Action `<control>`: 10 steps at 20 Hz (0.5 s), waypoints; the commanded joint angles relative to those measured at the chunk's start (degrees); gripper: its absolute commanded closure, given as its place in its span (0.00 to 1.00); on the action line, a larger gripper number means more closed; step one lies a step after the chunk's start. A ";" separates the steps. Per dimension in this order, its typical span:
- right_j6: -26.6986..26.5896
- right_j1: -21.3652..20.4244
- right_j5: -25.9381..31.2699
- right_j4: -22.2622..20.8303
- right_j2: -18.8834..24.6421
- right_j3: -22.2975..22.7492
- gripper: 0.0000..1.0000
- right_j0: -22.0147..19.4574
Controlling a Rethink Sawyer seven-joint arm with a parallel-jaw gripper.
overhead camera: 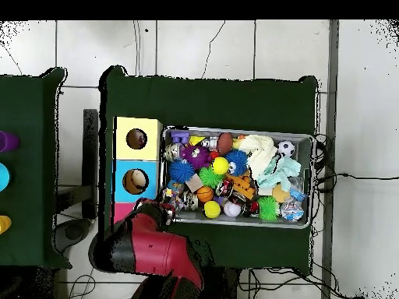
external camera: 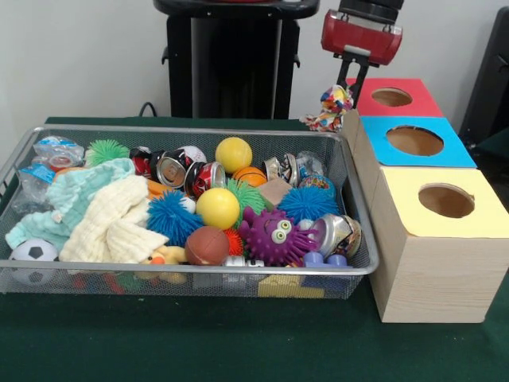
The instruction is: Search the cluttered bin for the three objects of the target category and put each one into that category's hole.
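Observation:
The cluttered bin (external camera: pixel 191 131), a wide silver wire-mesh basket, stands on the green table, full of toys, and also shows in the overhead view (overhead camera: pixel 305 140). My gripper (external camera: pixel 347 86) hangs from the red wrist at the top right. It is shut on a small multicoloured crumpled object (external camera: pixel 332 107), held just past the bin's far right corner, beside the red-topped box (external camera: pixel 421 99). In the overhead view the red arm (overhead camera: pixel 156 243) covers the gripper and most of that box. The blue-topped box (external camera: pixel 445 147) and yellow-topped box (external camera: pixel 477 215) each have a round hole.
In the bin lie two yellow balls (external camera: pixel 233 154), blue spiky balls (external camera: pixel 170 217), a purple monster toy (external camera: pixel 273 236), crushed cans (external camera: pixel 171 169), pale cloths (external camera: pixel 103 211), a soccer ball (external camera: pixel 32 252) and a brown ball (external camera: pixel 206 245). The black pedestal (external camera: pixel 231 60) stands behind.

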 commanded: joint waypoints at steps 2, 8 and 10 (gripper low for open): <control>14.57 4.00 11.83 6.01 -3.21 -10.11 1.00 3.10; 15.30 6.22 17.03 7.78 -5.25 -15.49 1.00 5.36; 16.05 7.02 19.86 8.36 -6.25 -17.80 1.00 6.42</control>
